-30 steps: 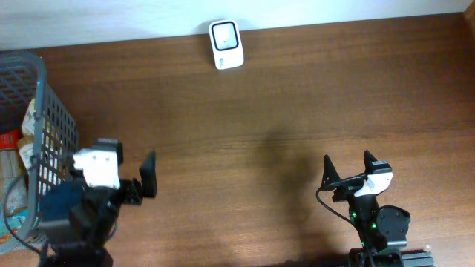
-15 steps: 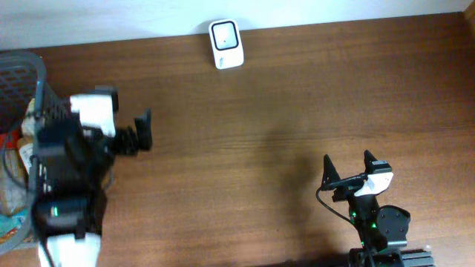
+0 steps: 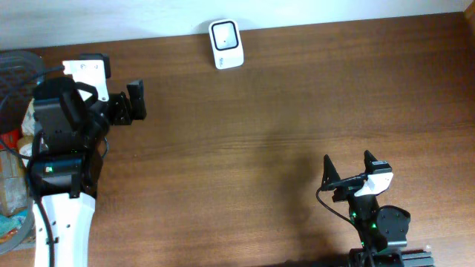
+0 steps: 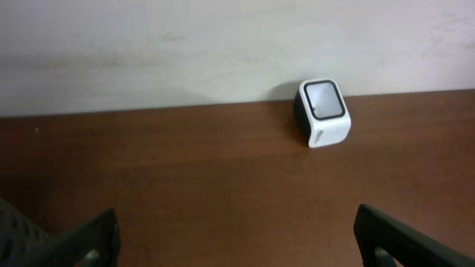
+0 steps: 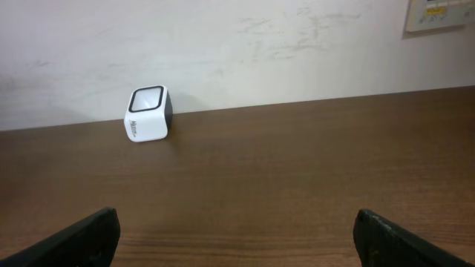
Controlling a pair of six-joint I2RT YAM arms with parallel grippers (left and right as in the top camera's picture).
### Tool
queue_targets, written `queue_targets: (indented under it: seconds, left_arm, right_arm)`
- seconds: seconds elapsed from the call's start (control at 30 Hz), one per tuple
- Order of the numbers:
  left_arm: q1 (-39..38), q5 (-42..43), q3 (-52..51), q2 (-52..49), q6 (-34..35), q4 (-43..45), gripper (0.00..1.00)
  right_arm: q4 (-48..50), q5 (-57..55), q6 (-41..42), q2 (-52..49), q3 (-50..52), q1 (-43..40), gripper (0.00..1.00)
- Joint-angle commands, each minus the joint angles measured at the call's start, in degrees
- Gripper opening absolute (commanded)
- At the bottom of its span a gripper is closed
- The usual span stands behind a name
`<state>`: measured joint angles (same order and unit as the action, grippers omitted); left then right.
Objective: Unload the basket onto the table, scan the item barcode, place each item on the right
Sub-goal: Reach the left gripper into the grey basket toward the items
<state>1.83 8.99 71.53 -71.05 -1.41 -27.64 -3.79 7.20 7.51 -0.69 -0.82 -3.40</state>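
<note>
Judging the task barely begun: no item lifted, nothing presented to the small white cube-shaped barcode scanner with a dark glass face, standing at the far edge of the brown wooden table against the pale wall. Finding the left gripper poised over the table's left side, just beside the grey mesh basket, jaws spread wide and holding nothing. Confirmed in the left wrist view: dark fingertips well apart at the lower corners, only bare wood and the scanner between them. Finding the right gripper near the front right, well apart from everything, jaws likewise wide and empty. Placing the goods to be scanned inside the basket at the left edge: colourful packets, partly hidden by the arm and the mesh, too obscured for picking out any single one. Leaving nearly everything to do, by this reading: reaching into the basket, closing on one packet, carrying it across to the scanner, turning its barcode toward the window.
</note>
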Motion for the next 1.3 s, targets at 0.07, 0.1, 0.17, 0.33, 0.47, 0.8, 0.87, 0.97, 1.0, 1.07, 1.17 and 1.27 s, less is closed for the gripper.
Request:
queue_targets:
  seconds: [0.07, 0.1, 0.17, 0.33, 0.47, 0.8, 0.87, 0.97, 1.0, 1.07, 1.17, 1.27]
  left_arm:
    - [-0.2, -0.3, 1.0, -0.2, 0.7, -0.8, 0.99]
    - [-0.2, -0.3, 1.0, -0.2, 0.7, -0.9, 0.99]
    - [-0.2, -0.3, 1.0, -0.2, 0.7, -0.8, 0.99]
    - [-0.2, -1.0, 1.0, -0.2, 0.5, -0.2, 0.99]
    - [-0.1, -4.4, 1.0, -0.2, 0.3, 6.1, 0.99]
    - [1.7, -4.3, 1.0, -0.2, 0.3, 5.9, 0.99]
    - [1.7, -4.3, 1.0, 0.1, 0.4, 2.0, 0.99]
    - [1.7, -4.3, 1.8, 1.4, 0.7, -0.1, 0.99]
    - [1.7, -4.3, 3.6, 1.5, 0.8, -2.5, 0.99]
    - [1.7, -4.3, 6.3, 1.5, 0.8, -6.4, 0.99]
    - [1.7, -4.3, 12.7, 1.4, 0.8, -13.2, 1.0]
    - [1.7, -6.1, 19.5, -0.5, 0.7, -20.1, 1.0]
  right_arm:
    - [0.0, 0.5, 0.0, 0.3, 0.5, -0.4, 0.99]
    - [0.0, 0.5, 0.0, 0.3, 0.5, -0.4, 0.99]
    - [0.0, 0.5, 0.0, 0.3, 0.5, -0.4, 0.99]
    - [0.0, 0.5, 0.0, 0.3, 0.5, -0.4, 0.99]
    - [0.0, 0.5, 0.0, 0.3, 0.5, -0.4, 0.99]
    - [0.0, 0.5, 0.0, 0.3, 0.5, -0.4, 0.99]
    - [0.0, 0.5, 0.0, 0.3, 0.5, -0.4, 0.99]
    - [0.0, 0.5, 0.0, 0.3, 0.5, -0.4, 0.99]
    - [0.0, 0.5, 0.0, 0.3, 0.5, -0.4, 0.99]
    - [0.0, 0.5, 0.0, 0.3, 0.5, -0.4, 0.99]
    - [0.0, 0.5, 0.0, 0.3, 0.5, -0.4, 0.99]
    - [0.0, 0.5, 0.0, 0.3, 0.5, -0.4, 0.99]
